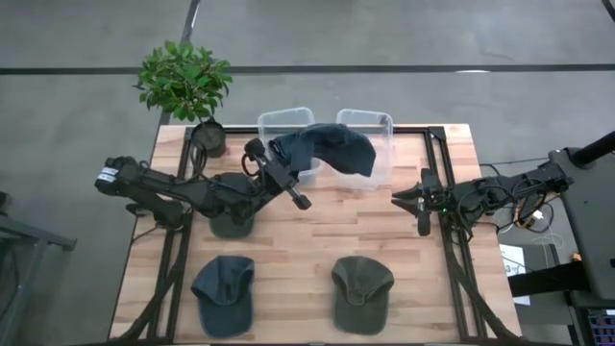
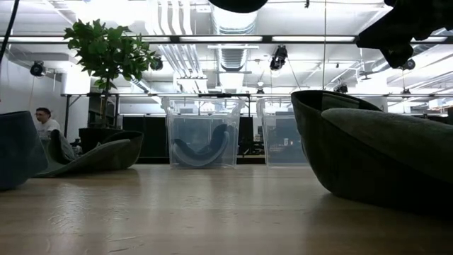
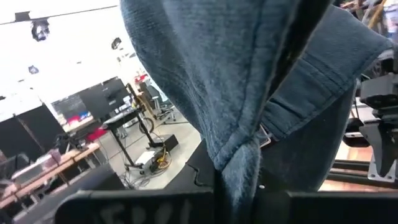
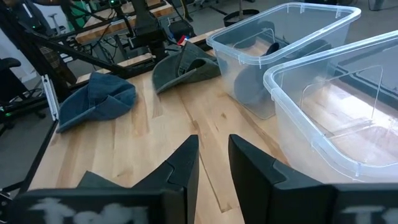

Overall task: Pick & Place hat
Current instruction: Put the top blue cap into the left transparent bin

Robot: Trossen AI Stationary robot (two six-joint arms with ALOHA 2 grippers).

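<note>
Now I am holding a blue hat (image 1: 322, 149) in my left gripper (image 1: 272, 161), over the bins (image 1: 365, 125) at the table's (image 1: 384, 240) back edge; my right gripper (image 4: 213, 163) is waiting narrowly open.

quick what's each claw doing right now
Left claw: closed on the blue hat, held up over the two clear bins.
Right claw: empty, fingers a little apart, above the table.

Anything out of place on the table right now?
Nothing spilled or damaged. The one oddity: the blue hat held by the left gripper hangs across both clear bins, not over one. The right gripper waits empty at the table's right side.
</note>
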